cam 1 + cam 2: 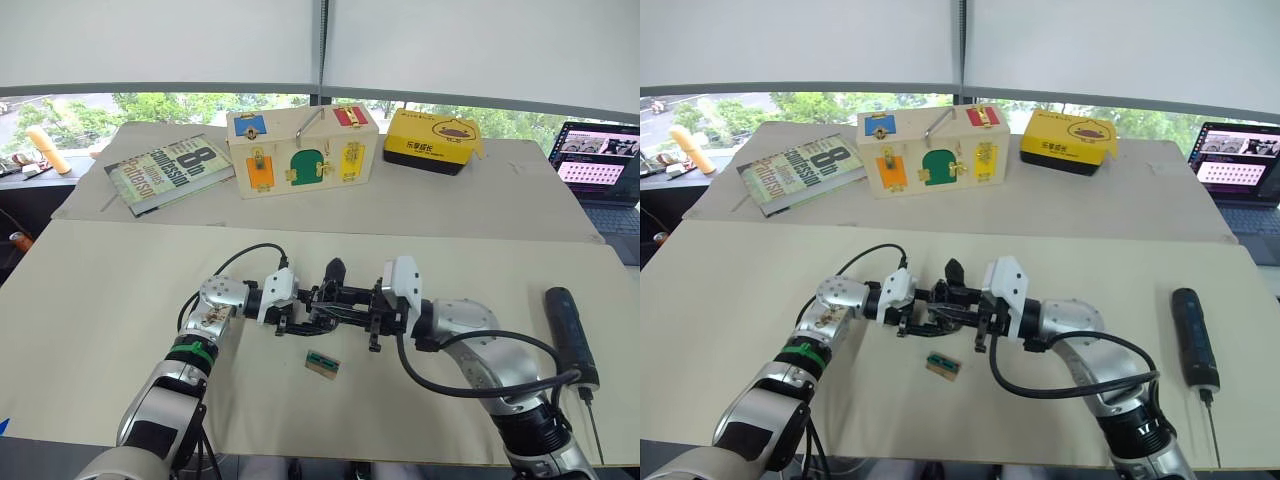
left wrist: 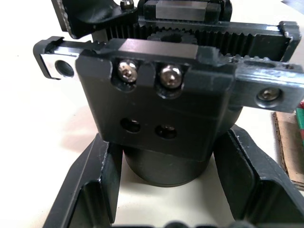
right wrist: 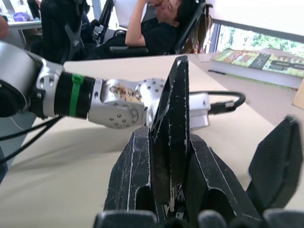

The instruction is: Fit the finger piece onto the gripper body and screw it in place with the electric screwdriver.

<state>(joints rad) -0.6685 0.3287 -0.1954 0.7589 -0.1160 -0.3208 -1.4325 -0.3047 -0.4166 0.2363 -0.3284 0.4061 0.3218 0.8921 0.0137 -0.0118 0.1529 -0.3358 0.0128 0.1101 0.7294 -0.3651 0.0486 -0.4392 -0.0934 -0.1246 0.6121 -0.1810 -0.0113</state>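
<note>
One book (image 1: 168,172), one latch box (image 1: 301,150), one yellow case (image 1: 433,140), one electric screwdriver (image 1: 571,335), one laptop (image 1: 606,160).

gripper body (image 1: 335,300) mid-table | electric screwdriver (image 1: 570,335) far right | book (image 1: 168,172) behind left

Matt black gripper body (image 2: 156,118) (shiny metal screws (image 2: 169,77)), scratched finger piece (image 3: 172,137)

likely office: laptop (image 1: 604,160), windows
</note>
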